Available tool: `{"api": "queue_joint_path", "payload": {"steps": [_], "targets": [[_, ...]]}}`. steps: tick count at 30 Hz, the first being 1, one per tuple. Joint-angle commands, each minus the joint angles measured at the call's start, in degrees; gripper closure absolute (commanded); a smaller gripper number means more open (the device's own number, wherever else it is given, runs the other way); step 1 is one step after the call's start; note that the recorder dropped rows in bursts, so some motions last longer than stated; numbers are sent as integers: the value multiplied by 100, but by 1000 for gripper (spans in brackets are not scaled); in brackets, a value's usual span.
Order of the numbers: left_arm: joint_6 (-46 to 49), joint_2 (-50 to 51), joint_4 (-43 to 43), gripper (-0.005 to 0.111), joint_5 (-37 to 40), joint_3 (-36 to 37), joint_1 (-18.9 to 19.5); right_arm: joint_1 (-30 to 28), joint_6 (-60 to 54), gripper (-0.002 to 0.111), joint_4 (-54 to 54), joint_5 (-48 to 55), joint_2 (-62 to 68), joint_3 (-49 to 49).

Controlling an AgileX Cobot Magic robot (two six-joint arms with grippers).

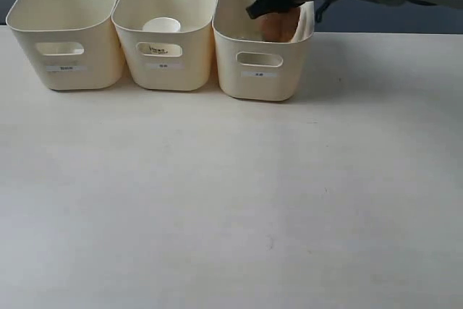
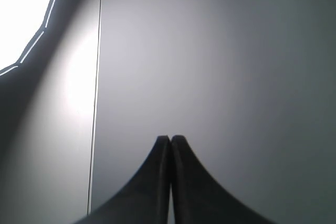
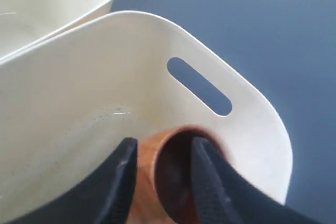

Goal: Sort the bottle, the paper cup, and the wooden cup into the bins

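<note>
Right gripper (image 3: 160, 153) over the rightmost bin (image 1: 262, 70), jaws opening around the wooden cup's rim (one jaw inside, one outside), cup within the bin's walls. Left gripper (image 2: 170, 139) with jaws pressed together, facing a grey wall. Paper cup (image 1: 161, 25) in the middle bin (image 1: 168, 63), well apart from both jaws.

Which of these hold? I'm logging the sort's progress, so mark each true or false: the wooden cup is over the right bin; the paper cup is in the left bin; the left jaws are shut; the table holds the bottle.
1. The wooden cup is over the right bin, one finger inside its rim: true.
2. The paper cup is in the left bin: false, it is in the middle bin.
3. The left gripper has its jaws shut: true.
4. The bottle stands on the table: false, no bottle shows there.
</note>
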Motion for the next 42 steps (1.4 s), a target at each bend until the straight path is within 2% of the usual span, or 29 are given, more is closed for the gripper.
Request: {"api": "queue_joint_path", "payload": {"steps": [1,3,9,13,21,25,31,38,42], "targets": [[-9,-26,21,107,31,-1,-37,10,-66,50,154,-88,-12,-43],[-9,-26,21,107,31,-1,-37,10,-66,47,189,-60,-23,-43],[-9,-26,21,107,31,-1,-37,10,-192,51,204,264,-241,-30],[-9,-26,21,107,31,-1,-37,10,-270,52,204,264,-734,322],[-9,-26,21,107,31,-1,-37,-6,-588,88,204,184,-2062,1647],[-9,-26,21,107,31,-1,-37,-6,-588,108,258,-340,-2933,2512],[-9,-26,21,107,31,-1,-37,-6,-576,109,349,-616,-4271,3542],[-9,-26,21,107,31,-1,-37,-6,-551,109,1137,-631,-5738,4534],[-9,-26,21,107,31,-1,-37,-6,-551,109,1238,-613,-6467,5240]]}}
